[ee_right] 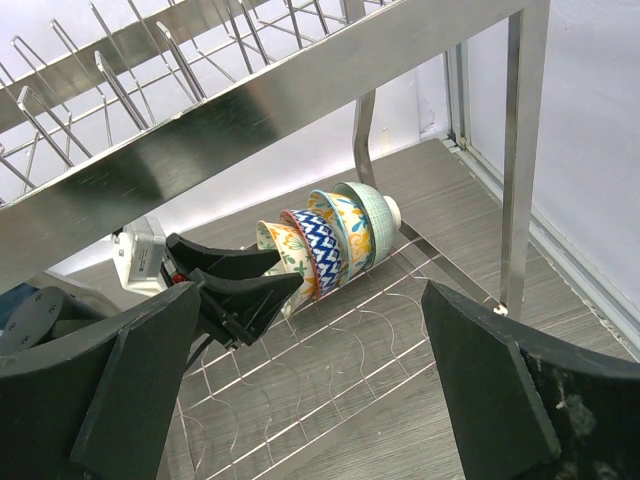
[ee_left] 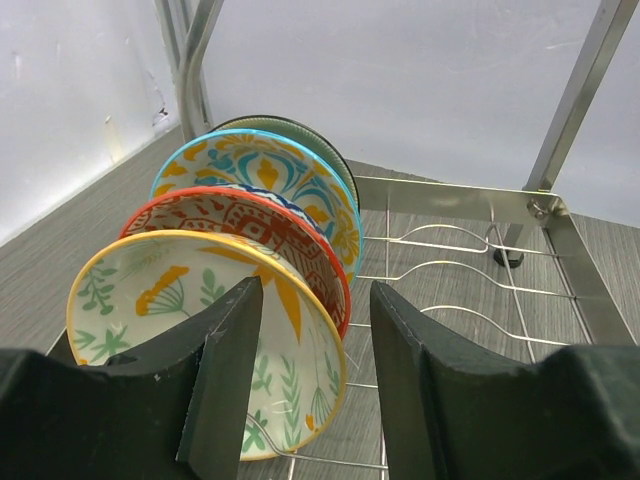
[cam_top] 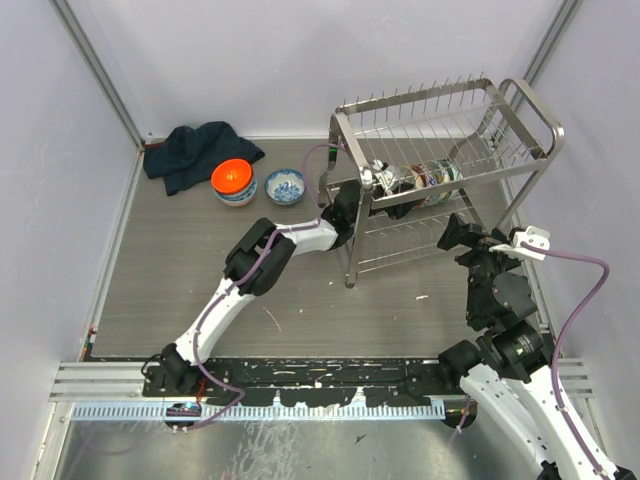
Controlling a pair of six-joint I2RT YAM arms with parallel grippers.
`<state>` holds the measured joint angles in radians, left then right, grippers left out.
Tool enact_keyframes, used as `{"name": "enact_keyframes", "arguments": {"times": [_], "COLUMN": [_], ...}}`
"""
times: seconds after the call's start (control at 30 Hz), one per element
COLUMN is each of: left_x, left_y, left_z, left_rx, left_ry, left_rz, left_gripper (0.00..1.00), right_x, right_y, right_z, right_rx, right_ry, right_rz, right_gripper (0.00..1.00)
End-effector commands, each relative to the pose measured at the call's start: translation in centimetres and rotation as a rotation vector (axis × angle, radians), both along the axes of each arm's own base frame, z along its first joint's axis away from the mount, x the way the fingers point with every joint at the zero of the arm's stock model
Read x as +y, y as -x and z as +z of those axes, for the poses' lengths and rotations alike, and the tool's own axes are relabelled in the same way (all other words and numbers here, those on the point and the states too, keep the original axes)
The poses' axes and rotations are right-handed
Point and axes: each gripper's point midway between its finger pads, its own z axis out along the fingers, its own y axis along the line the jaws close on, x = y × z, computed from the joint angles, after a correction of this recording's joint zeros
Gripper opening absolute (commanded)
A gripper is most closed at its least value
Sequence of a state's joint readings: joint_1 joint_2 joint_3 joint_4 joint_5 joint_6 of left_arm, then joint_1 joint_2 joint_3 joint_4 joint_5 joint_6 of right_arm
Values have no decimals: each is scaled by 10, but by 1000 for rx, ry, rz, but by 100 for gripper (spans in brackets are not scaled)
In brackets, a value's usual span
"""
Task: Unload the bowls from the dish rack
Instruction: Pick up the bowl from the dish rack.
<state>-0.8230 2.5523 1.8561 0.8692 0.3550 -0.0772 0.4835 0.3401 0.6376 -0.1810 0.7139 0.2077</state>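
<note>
— Grey plank-patterned table (cam_top: pixel 300 300) between white walls. Where does the work stand?
— Partway through unloading, by the look of it. The dish rack (cam_top: pixel 440 125) stands at the far right. The left gripper (ee_left: pixel 318 300) reaches into its lower tier from the end, jaws apart astride the rim of the yellow-rimmed bowl (ee_left: pixel 150 300), not pinching it.
— And the right gripper (ee_right: pixel 310 300)?
— Spread wide and empty, at the rack's front.
— Next move?
— Probably closing on that rim, then drawing the bowl out endways, clear of the rack's frame.
— Count them.
— One rack and one dark cloth (cam_top: pixel 200 150). Four bowls stand on edge in the rack. On the table are an orange bowl (cam_top: pixel 232 177), seemingly nested on a patterned one, and a blue floral bowl (cam_top: pixel 285 186).
</note>
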Motion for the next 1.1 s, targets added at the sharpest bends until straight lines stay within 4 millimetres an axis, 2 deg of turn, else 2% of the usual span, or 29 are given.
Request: {"name": "enact_keyframes", "arguments": {"times": [0.0, 0.5, 1.07], "left_x": [-5, -8, -4], "left_y": [-2, -7, -14], "left_z": [-19, -32, -37], "left_rx": [42, 81, 109], "left_ry": [-28, -61, -47], "left_rz": [-13, 2, 69], "left_gripper": [54, 54, 41], "right_x": [-5, -6, -7], "right_y": [6, 7, 8], "right_z": [24, 25, 25], "right_rx": [-68, -71, -73], "right_ry": [-28, -29, -30], "right_rz": [-10, -15, -19], "right_gripper": [100, 100, 100]}}
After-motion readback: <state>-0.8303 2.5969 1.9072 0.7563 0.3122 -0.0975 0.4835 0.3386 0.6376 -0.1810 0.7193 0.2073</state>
